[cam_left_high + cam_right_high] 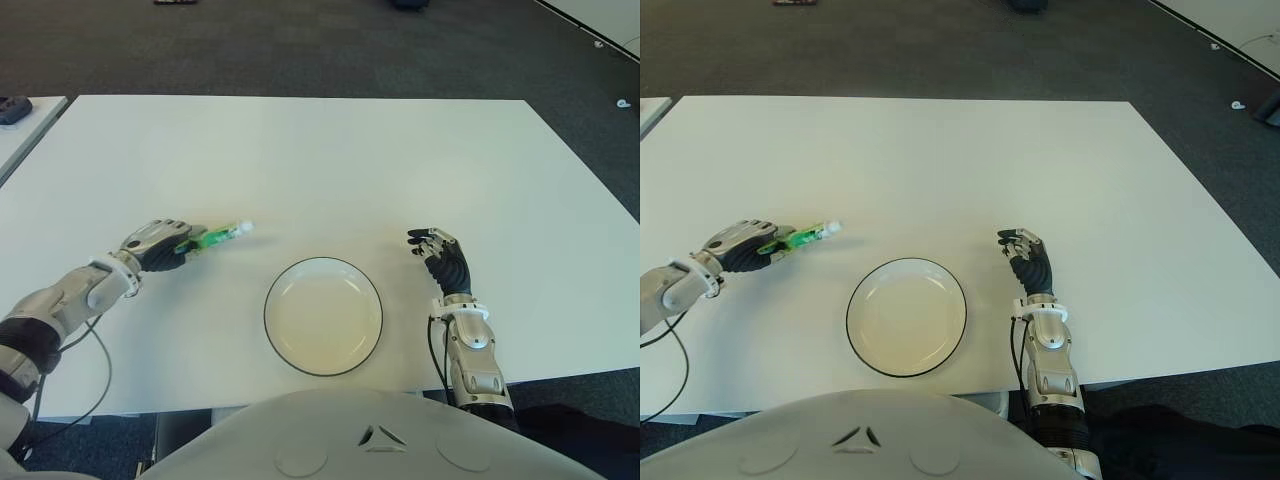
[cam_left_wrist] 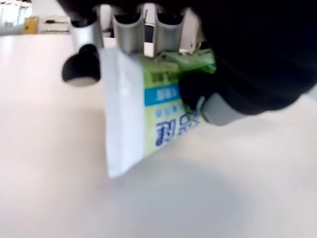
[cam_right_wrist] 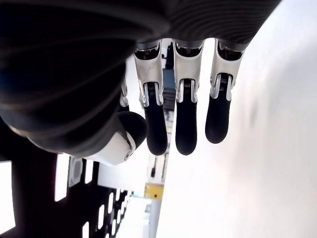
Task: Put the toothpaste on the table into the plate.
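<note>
A green and white toothpaste tube is held just above the white table, left of the plate, its white cap pointing right. My left hand has its fingers curled over the tube's flat end; the left wrist view shows the fingers and thumb clamped on the tube. The white plate with a dark rim sits near the table's front edge, with nothing in it. To the plate's right is my right hand, fingers relaxed, holding nothing.
Dark carpet surrounds the table. A second white surface with a dark object on it shows at the far left. A cable hangs from my left arm by the front edge.
</note>
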